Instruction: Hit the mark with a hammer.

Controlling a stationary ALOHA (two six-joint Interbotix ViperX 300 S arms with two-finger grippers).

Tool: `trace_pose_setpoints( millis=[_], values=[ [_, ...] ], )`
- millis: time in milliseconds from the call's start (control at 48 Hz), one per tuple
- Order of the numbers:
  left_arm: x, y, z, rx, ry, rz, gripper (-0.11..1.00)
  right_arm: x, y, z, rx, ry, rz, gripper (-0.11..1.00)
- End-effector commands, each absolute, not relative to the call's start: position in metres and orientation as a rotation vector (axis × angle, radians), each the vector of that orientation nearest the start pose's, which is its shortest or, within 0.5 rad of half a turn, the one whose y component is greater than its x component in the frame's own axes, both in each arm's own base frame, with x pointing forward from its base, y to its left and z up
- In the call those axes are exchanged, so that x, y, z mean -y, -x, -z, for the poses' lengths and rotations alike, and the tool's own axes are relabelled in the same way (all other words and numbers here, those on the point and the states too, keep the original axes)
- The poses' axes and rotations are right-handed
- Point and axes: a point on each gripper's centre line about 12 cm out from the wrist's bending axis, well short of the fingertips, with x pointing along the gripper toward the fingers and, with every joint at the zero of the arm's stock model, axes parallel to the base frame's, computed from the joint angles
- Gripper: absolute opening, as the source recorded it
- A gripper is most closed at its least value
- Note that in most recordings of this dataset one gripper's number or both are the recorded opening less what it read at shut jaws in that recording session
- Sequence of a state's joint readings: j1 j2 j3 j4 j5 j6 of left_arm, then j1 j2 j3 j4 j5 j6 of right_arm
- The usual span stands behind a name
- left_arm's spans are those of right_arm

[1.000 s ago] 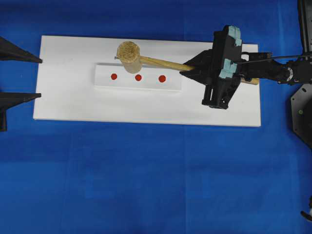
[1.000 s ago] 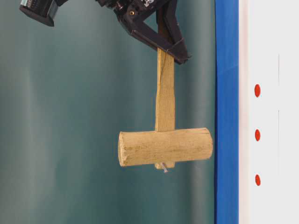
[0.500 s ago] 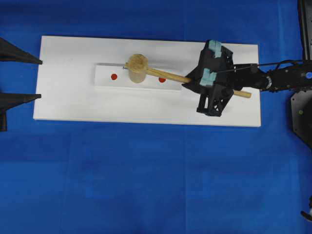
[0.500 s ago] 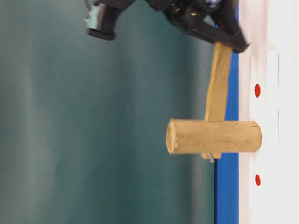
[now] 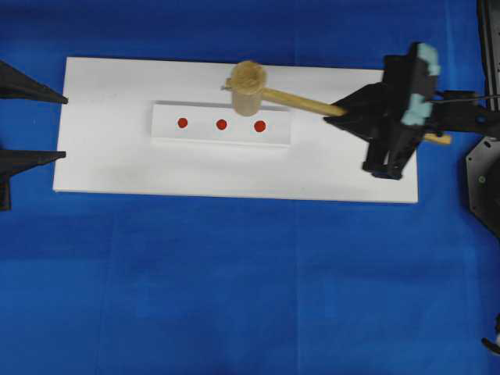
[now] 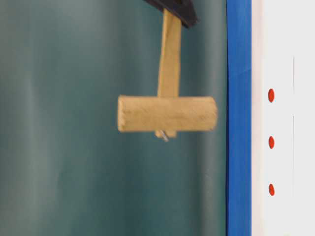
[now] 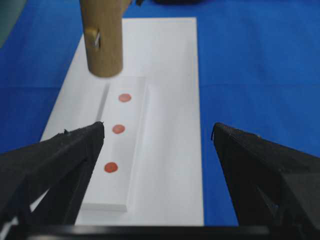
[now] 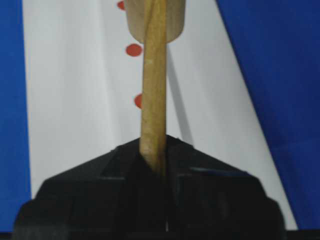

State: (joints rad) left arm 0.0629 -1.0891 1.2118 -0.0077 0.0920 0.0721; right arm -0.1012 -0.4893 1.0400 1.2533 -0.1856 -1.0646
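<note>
Blue cloth is covering the table under a white board, while the right end effector is clamping the hammer aloft, its head off the strip, the mark lying close by; the left end effector is gaping wide.

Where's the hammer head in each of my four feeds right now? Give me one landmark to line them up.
Overhead: hammer head sits upper centre, just above the white strip's right end.
Table-level: centre, lying sideways, clear of the board.
Left wrist: top left, hanging beyond the far dot.
Right wrist: top centre, partly behind its own handle.
Shared landmark: the row of three red dots; the right wrist view shows parts of it.
</note>
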Motion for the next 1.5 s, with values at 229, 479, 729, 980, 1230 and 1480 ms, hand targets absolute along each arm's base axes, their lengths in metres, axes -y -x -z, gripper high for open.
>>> trace_pose_setpoints(
  millis=[229,479,729,980,1230,1480],
  values=[
    [-0.011,-0.176,-0.259,-0.214,-0.054,-0.058,0.87,0.047,-0.26,-0.217,-0.427,-0.156,0.314,0.02],
    [-0.011,-0.176,-0.259,-0.213,-0.053,-0.058,0.87,0.045,-0.259,-0.146,-0.683,-0.201,0.333,0.02],
    [-0.011,-0.175,-0.259,-0.214,-0.054,-0.058,0.87,0.043,-0.266,-0.136,-0.726,-0.222,0.337,0.02],
    [-0.011,-0.175,-0.259,-0.214,-0.054,-0.058,0.87,0.044,-0.263,-0.189,-0.529,-0.202,0.32,0.02],
    [-0.011,-0.175,-0.258,-0.213,-0.053,-0.058,0.87,0.043,-0.257,-0.218,-0.421,-0.189,0.296,0.02],
    [-0.011,-0.175,-0.258,-0.215,-0.054,-0.058,0.87,0.041,-0.267,-0.22,-0.434,-0.191,0.278,0.02]
  ],
)
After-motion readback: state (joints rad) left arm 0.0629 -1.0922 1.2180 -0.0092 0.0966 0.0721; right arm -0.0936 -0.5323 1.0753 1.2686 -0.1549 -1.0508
